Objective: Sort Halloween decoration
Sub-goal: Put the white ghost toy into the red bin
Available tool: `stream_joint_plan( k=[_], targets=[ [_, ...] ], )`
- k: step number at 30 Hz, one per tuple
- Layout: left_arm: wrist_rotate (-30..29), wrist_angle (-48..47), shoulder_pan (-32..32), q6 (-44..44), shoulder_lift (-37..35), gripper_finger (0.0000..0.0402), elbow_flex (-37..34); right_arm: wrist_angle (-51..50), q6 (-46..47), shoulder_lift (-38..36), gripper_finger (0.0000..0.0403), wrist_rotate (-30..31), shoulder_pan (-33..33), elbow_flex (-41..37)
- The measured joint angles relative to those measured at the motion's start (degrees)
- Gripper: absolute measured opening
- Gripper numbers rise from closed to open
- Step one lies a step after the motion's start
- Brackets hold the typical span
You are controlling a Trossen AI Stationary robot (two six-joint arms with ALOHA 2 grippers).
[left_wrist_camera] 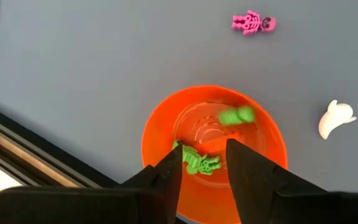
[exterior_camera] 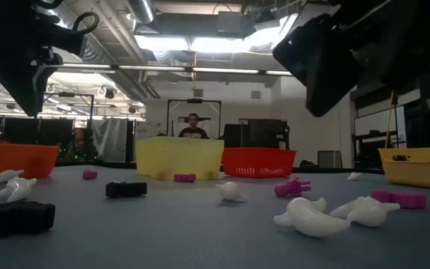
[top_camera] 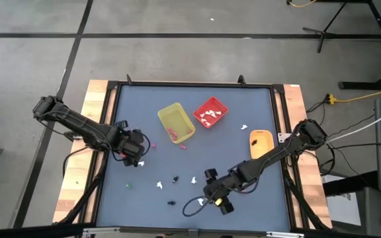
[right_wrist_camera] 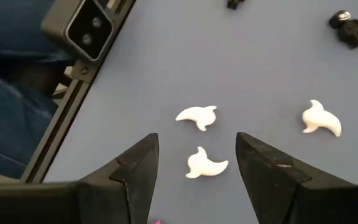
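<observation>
The Halloween decoration lies scattered as tiny trinkets on the blue table (top_camera: 243, 165). My left gripper (left_wrist_camera: 204, 167) stands open above the orange bowl (left_wrist_camera: 160, 134), near the table's left edge. In the bowl lie a green trinket (left_wrist_camera: 201, 163) and a blurred green one (left_wrist_camera: 236, 116). A pink skeleton (left_wrist_camera: 253, 23) and a white ghost (left_wrist_camera: 335, 118) rest on the table beyond the bowl. My right gripper (right_wrist_camera: 197, 162) hovers open near the table's near edge over white ghosts (right_wrist_camera: 205, 163) (right_wrist_camera: 196, 116), touching nothing. Black trinkets (right_wrist_camera: 348, 28) lie farther off.
A yellow bin (top_camera: 176, 123) and a red bin (top_camera: 210, 112) stand at the table's middle back, and an orange tray (top_camera: 260, 143) at the right. A black frame rail (right_wrist_camera: 73, 93) runs along the table edge by my right gripper. A person shows beyond the table.
</observation>
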Motion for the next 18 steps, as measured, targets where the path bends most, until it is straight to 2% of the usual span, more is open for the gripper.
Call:
stream_joint_plan(
  k=[5, 10, 18],
  targets=[
    [0.02, 0.03, 0.00, -0.01, 0.00, 0.0108, 0.00, 0.02, -2.81, 0.14, 0.0213, -0.14, 0.87, 0.00],
    [0.00, 1.35, 0.00, -1.24, 0.00, 0.0108, 0.00, 0.24, -10.49, 1.43, 0.0213, -0.39, 3.23, -0.02],
    [0.00, 2.60, 0.00, -1.31, 0.00, 0.0109, 0.00, 0.42, -18.81, 5.19, 0.0213, 5.85, 5.31, -0.04]
  ],
)
